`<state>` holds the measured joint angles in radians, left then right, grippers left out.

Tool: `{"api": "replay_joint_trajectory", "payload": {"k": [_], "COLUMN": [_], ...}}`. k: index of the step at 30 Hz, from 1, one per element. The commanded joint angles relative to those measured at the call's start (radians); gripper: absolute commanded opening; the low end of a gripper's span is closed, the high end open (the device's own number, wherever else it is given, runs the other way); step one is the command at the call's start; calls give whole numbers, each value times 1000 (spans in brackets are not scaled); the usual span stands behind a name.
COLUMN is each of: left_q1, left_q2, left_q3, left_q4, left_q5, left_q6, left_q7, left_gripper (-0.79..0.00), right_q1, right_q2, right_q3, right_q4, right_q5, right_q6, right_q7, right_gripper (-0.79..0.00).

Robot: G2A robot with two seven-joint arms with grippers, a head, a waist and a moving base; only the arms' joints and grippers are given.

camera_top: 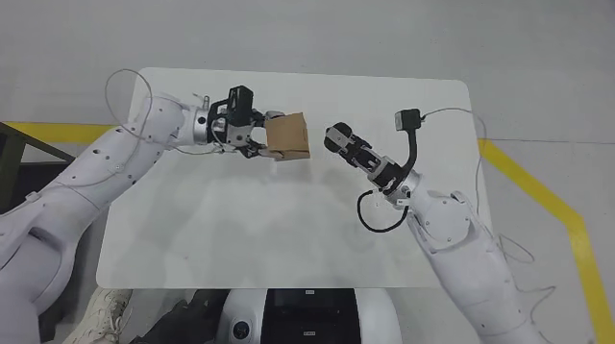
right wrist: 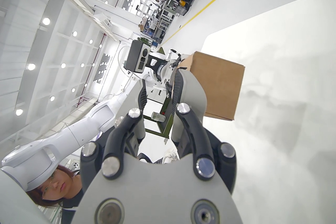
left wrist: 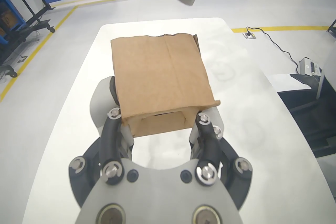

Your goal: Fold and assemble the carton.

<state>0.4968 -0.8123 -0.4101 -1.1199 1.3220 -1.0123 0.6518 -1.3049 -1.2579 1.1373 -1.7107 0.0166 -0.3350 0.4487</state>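
Your brown cardboard carton (left wrist: 162, 72) is squared up into a box-shaped sleeve, one end open (hollow inside visible), opposite edge ragged. Roughly level over the white table (left wrist: 236, 109), open end pinched by the left gripper (left wrist: 161, 114).

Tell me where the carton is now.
In the top view, the carton is held by the left gripper over the far half of the table; the right gripper is just apart from its opposite side.
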Motion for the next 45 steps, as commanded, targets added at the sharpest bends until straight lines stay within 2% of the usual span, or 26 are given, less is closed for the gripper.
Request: {"api": "replay_joint_trajectory", "payload": {"k": [1, 6, 8, 13, 14, 16, 17, 21, 24, 28, 35, 40, 41, 43, 45], "left_q1": [-5, -13, -19, -35, -37, -41, -43, -47, -49, -47, -32, -16, -8, 12, 31], "left_q2": [-12, -42, -54, -86, -92, -104, -109, -121, -120, -101, -37, 18, 30, 58, 88], "left_q3": [18, 68, 87, 114, 116, 118, 119, 116, 108, 95, 65, 9, -7, -38, -71], "left_q4": [25, 40, 41, 85, 100, 128, 143, 199, 228, 226, 159, 110, 95, 64, 38], "left_q5": [-9, -14, -4, -10, -14, -23, -27, -53, -64, -64, -28, -49, -62, -94, -118], "left_q6": [0, 0, 0, 0, 0, 0, 0, 0, 0, 0, 0, 0, 0, 0, 0], "left_q7": [-33, -79, -95, -124, -130, -141, -147, -143, -111, -22, 142, 156, 156, 156, 156], "left_gripper": [-314, -259, -188, -175, -154, -25, 0, 0, 0, 0, 0, 0, 0, 0, 0], "right_q1": [-7, -20, -22, -25, -26, -27, -27, -25, -24, -25, -23, -23, -24, -30, -38], "right_q2": [1, 4, 4, 5, 5, 5, 5, 5, 5, 5, 9, 14, 15, 18, 21], "right_q3": [9, 22, 24, 26, 26, 26, 26, 25, 25, 26, 34, 51, 61, 81, 103], "right_q4": [-2, -6, -5, 0, 2, 5, 6, 11, 14, 17, 27, 43, 45, 47, 44], "right_q5": [5, 12, 13, 18, 19, 20, 22, 28, 32, 38, 9, -33, -40, -62, -81], "right_q6": [-3, -18, -21, -28, -30, -31, -32, -40, -49, -63, -85, -114, -129, -155, -179], "right_q7": [-1, -2, 0, 1, 2, 4, 5, 10, 14, 15, 38, 33, 26, 10, -11], "right_gripper": [-579, -573, -576, -576, -576, -570, -570, -563, -551, -493, -446, -391, -357, -160, 0]}}
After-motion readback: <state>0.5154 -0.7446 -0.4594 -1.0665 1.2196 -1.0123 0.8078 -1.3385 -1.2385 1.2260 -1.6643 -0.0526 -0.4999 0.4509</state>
